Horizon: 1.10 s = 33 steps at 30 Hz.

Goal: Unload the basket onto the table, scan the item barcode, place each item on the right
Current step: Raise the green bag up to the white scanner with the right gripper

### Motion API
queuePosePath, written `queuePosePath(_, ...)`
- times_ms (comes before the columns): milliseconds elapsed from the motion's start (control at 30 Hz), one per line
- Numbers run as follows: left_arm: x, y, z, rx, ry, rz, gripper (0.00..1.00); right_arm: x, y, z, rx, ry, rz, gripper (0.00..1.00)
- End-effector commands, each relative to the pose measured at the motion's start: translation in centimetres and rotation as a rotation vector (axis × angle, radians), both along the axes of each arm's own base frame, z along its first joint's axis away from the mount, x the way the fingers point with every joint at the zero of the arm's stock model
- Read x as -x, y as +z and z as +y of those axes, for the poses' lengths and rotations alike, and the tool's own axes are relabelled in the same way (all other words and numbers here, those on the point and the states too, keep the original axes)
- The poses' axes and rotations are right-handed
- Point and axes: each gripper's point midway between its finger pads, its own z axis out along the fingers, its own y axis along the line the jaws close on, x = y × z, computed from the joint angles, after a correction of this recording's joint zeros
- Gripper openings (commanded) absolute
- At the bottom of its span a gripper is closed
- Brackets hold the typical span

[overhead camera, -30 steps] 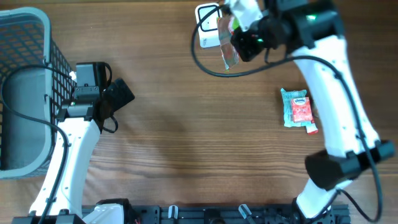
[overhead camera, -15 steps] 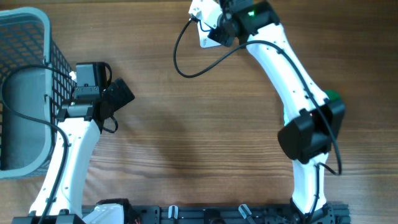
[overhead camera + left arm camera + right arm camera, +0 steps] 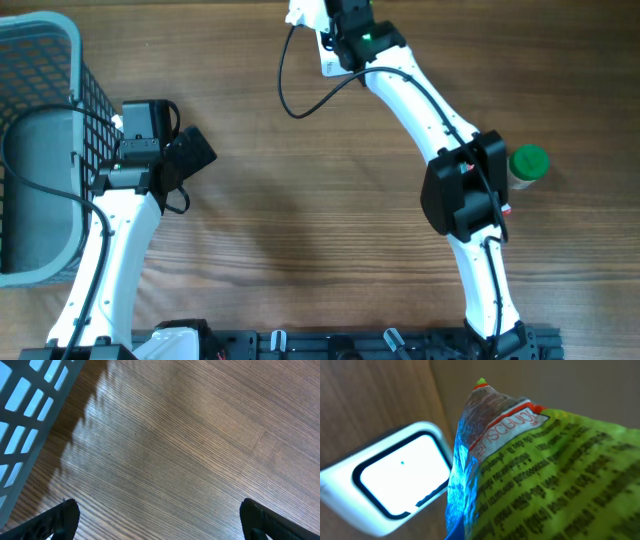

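We judge the green foil packet (image 3: 535,465) light, floppy and slick, best pinched on its sealed seam; right jaws are clamped on it just beside the scanner (image 3: 395,482), left jaws gape wide, well apart from that scanner.

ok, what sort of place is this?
Probably a mock shop checkout bench: a white barcode scanner with a lit window, a green printed snack packet near it, and a grey plastic mesh basket.

left end effector (image 3: 160,519) spread wide; right arm (image 3: 420,95) stretched far forward, right end effector (image 3: 338,18) clamped.
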Motion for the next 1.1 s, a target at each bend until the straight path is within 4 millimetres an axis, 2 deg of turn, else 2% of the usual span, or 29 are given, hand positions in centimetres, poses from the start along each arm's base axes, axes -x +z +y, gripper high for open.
queuePosePath(0, -0.1, 0.5, 0.4, -0.014, 0.007, -0.013, 1.00, -0.4, 2.3, 1.5, 0.002, 0.013, -0.083, 0.04)
queuePosePath(133, -0.1, 0.5, 0.4, -0.014, 0.007, -0.013, 1.00, 0.0, 2.1, 2.9, -0.034, 0.046, -0.076, 0.04)
queuePosePath(500, -0.1, 0.5, 0.4, -0.014, 0.007, -0.013, 1.00, 0.5, -1.4, 2.6, -0.096, -0.009, -0.024, 0.04)
queuePosePath(633, -0.1, 0.5, 0.4, -0.014, 0.007, -0.013, 1.00, -0.1, -1.3, 1.7, -0.115, -0.081, -0.072, 0.04)
queuePosePath(1067, -0.1, 0.5, 0.4, -0.014, 0.007, -0.013, 1.00, 0.0, -1.6, 1.6, -0.122, -0.088, -0.062, 0.04)
